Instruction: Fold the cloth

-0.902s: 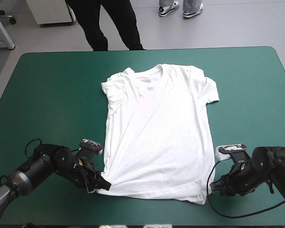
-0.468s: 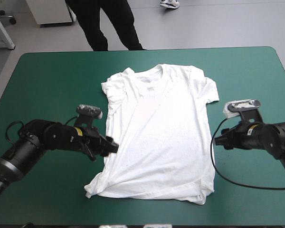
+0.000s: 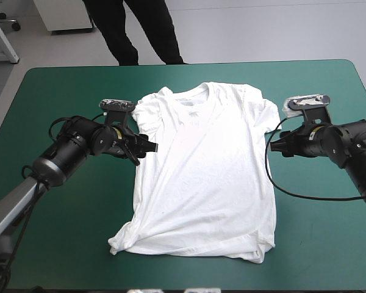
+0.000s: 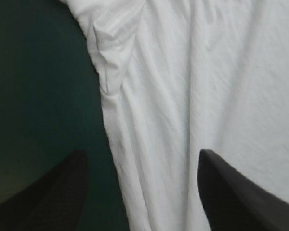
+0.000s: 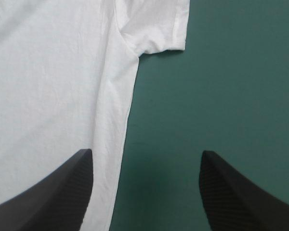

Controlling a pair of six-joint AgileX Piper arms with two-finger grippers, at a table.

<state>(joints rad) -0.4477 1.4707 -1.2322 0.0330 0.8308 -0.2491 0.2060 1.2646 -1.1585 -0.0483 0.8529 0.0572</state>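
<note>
White, softly creased T-shirt (image 3: 204, 177) flat on smooth teal-green cover (image 3: 67, 85)

One T-shirt (image 3: 204, 174), one left pincer (image 3: 146, 148), one right pincer (image 3: 276, 146)

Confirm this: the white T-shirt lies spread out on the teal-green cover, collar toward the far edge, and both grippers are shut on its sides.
Not quite. The left gripper and the right gripper are both open and hold nothing. Each wrist view shows its jaws standing apart near a side edge of the T-shirt. The rest holds.
</note>
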